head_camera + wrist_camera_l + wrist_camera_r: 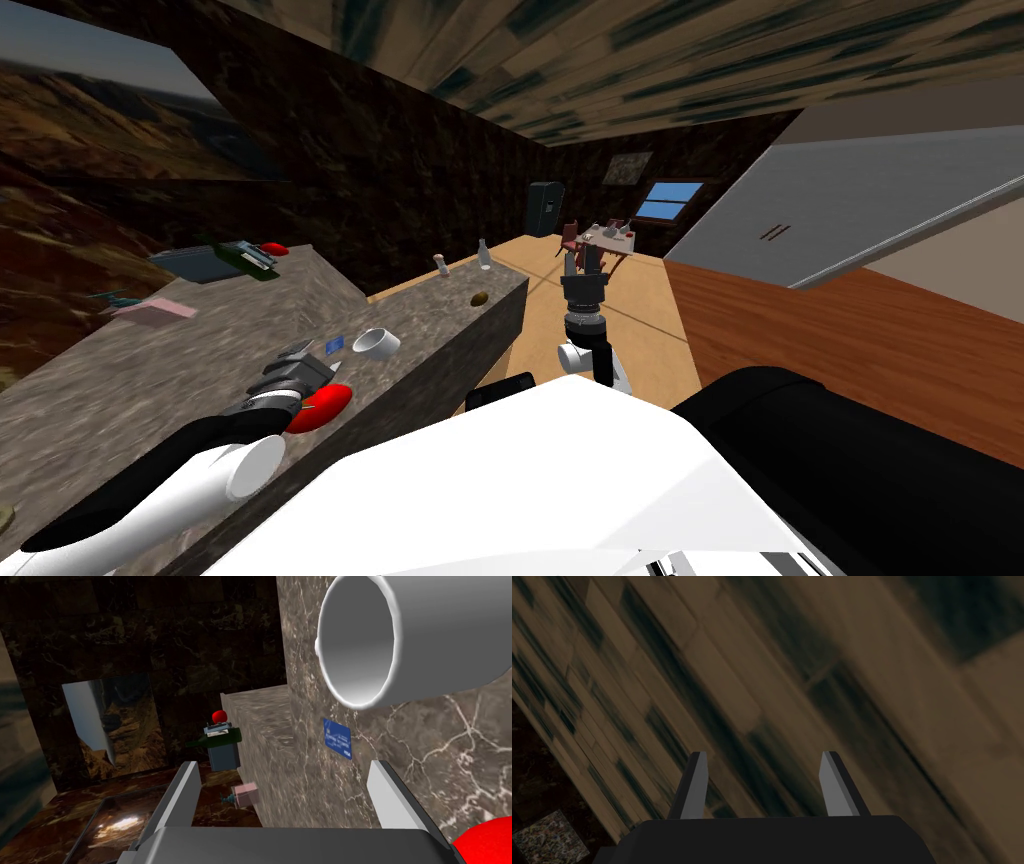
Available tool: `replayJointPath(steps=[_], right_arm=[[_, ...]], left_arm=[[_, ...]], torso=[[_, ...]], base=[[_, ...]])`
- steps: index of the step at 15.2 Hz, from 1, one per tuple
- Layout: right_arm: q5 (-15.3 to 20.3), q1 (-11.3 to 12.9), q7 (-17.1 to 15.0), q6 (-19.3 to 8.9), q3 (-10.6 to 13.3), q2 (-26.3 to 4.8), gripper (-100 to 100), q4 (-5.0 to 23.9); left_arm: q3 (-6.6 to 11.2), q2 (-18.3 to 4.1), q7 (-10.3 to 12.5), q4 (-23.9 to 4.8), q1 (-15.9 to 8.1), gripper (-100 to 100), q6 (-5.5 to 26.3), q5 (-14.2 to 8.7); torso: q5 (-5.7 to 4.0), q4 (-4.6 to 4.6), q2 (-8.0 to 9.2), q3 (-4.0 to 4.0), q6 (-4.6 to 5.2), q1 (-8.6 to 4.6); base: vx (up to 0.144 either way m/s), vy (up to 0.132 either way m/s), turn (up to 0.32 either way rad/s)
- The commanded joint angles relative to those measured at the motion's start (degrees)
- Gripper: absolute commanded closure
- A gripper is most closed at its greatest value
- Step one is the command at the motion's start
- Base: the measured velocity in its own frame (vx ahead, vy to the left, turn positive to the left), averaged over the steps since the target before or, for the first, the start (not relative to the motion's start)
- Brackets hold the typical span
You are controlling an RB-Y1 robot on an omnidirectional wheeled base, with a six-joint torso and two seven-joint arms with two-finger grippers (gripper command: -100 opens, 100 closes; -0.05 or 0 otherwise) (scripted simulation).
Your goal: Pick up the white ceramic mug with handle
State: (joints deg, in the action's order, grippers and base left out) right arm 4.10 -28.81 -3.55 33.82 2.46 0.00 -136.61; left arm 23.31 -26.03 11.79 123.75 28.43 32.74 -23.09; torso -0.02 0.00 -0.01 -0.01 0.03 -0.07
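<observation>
A white mug [376,342] sits on the brown marble counter [200,370], and no handle shows on it. My left gripper [303,352] hovers over the counter just short of the mug, fingers open. In the left wrist view the mug [425,641] looms close beyond and to one side of the open left gripper [285,796], its round mouth turned toward the camera. Nothing lies between the fingers. My right gripper [585,262] is raised off the counter's end, and its wrist view shows the right gripper [762,786] open and empty.
A blue card [337,738] lies flat on the counter beside the mug. A red rounded object [318,407] sits close under my left wrist. Farther along the counter are a green bottle [220,736], a pink box [246,795] and two small white bottles [484,255].
</observation>
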Motion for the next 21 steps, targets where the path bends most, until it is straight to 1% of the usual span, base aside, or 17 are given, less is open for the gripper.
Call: replayJointPath(steps=[1,2,3,4,6,7,8,10,11,12,14,15,16,18,19,20,21], right_arm=[[0.0,0.0,0.0,0.0,0.0,0.0,0,0.0],[0.0,0.0,0.0,0.0,0.0,0.0,0,0.0],[0.0,0.0,0.0,0.0,0.0,0.0,0,0.0],[0.0,0.0,0.0,0.0,0.0,0.0,0,0.0],[0.0,0.0,0.0,0.0,0.0,0.0,0,0.0],[0.0,0.0,0.0,0.0,0.0,0.0,0,0.0],[0.0,0.0,0.0,0.0,0.0,0.0,0,0.0],[0.0,0.0,0.0,0.0,0.0,0.0,0,0.0],[0.0,0.0,0.0,0.0,0.0,0.0,0,0.0],[0.0,0.0,0.0,0.0,0.0,0.0,0,0.0],[0.0,0.0,0.0,0.0,0.0,0.0,0,0.0],[0.0,0.0,0.0,0.0,0.0,0.0,0,0.0],[0.0,0.0,0.0,0.0,0.0,0.0,0,0.0],[0.0,0.0,0.0,0.0,0.0,0.0,0,0.0],[0.0,0.0,0.0,0.0,0.0,0.0,0,0.0],[0.0,0.0,0.0,0.0,0.0,0.0,0,0.0],[0.0,0.0,0.0,0.0,0.0,0.0,0,0.0]], left_arm=[[1.12,-0.9,0.6,-0.5,0.2,-100,2.9,-1.3],[1.12,-0.9,0.6,-0.5,0.2,-100,4.1,-1.3],[1.12,-0.9,0.6,-0.5,0.2,-100,4.5,-1.3],[2.57,-2.1,1.3,-1.2,0.1,-100,6.2,-2.8],[2.57,-2.1,1.3,-1.2,0.1,-100,8.6,-2.8],[2.57,-2.1,1.3,-1.2,0.1,-100,8.8,-2.8],[4.01,-3.2,2.0,-2.0,0.1,-100,10.7,-4.4],[4.01,-3.2,2.0,-2.0,0.1,-100,12.9,-4.4],[4.01,-3.2,2.0,-2.0,0.1,-100,13.1,-4.4],[5.43,-4.2,2.7,-2.8,0.1,-100,15.1,-5.9],[5.43,-4.2,2.7,-2.8,0.1,-100,17.4,-5.9],[5.43,-4.2,2.7,-2.8,0.1,-100,17.4,-5.9],[6.82,-5.3,3.4,-3.6,0.0,-100,19.6,-7.4],[6.82,-5.3,3.4,-3.6,0.0,-100,21.8,-7.4],[6.82,-5.3,3.4,-3.6,0.0,-100,21.8,-7.4],[8.2,-6.3,4.1,-4.4,0.0,-100,23.9,-8.9],[8.2,-6.3,4.1,-4.4,0.0,-100,25.0,-8.9]], torso=[[0.0,0.0,0.0,0.0,0.0,0.0],[0.0,0.0,-0.01,0.0,0.0,-0.01],[0.0,0.0,0.0,0.0,-0.03,0.01],[0.01,0.0,0.01,0.01,-0.05,0.02],[0.0,0.0,-0.01,-0.01,0.0,-0.01],[0.0,0.0,-0.01,-0.01,-0.03,0.0],[0.01,0.0,0.0,0.0,-0.05,0.03],[0.0,0.0,-0.02,-0.01,0.0,0.0],[0.0,0.0,-0.01,-0.01,-0.03,0.01],[0.01,0.0,0.0,0.0,-0.05,0.03],[0.0,-0.01,-0.02,-0.01,0.0,0.01],[0.01,-0.01,-0.02,-0.01,-0.04,0.02],[0.01,0.0,0.0,0.0,-0.05,0.03],[0.0,-0.01,-0.02,-0.01,0.0,0.01],[0.01,-0.01,-0.01,-0.01,-0.03,0.02],[0.01,0.0,0.0,0.0,-0.05,0.04],[0.0,0.0,-0.01,0.0,0.0,0.02]], base=[[0.012,-0.023,-0.205],[0.01,-0.013,-0.094],[0.007,-0.006,-0.001],[0.011,-0.02,-0.156],[0.012,-0.019,-0.155],[0.007,-0.007,0.006],[0.013,-0.017,-0.163],[0.014,-0.015,-0.15],[0.007,-0.005,0.014],[0.013,-0.016,-0.173],[0.016,-0.012,-0.14],[0.008,-0.006,0.015],[0.014,-0.016,-0.179],[0.015,-0.011,-0.142],[0.007,-0.004,0.018],[0.012,-0.013,-0.139],[0.018,-0.014,-0.213]])
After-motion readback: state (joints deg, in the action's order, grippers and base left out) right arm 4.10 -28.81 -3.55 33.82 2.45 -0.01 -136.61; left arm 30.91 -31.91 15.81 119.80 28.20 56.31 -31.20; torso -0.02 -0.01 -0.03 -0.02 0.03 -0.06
